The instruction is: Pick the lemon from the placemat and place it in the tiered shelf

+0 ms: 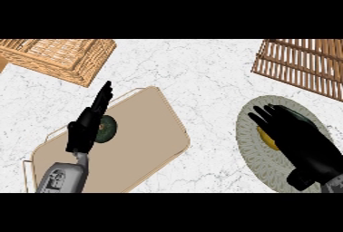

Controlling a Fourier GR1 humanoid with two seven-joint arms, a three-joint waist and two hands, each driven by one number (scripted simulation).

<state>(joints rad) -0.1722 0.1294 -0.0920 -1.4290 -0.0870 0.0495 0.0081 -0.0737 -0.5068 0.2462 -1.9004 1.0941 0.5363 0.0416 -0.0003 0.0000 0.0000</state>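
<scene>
So far nothing of the task is done, as we read it: the lemon (267, 137) lies on the oval placemat (258, 165) at the right, well apart from the shelf (301, 63) in the far right corner. We see the right robot hand (305, 147) spread over the lemon and covering most of it. Its fingers are stretched out rather than curled round the fruit, so we judge it released and the grasp not yet made. By our count 3 steps are left: close on the lemon, carry it to the shelf, set it down there. The left robot hand (85, 129) rests open over a tan board (144, 136), fingers straight, just beside a dark green fruit (107, 129). A basket (57, 56) stands on the tabletop (201, 68) at the far left.
</scene>
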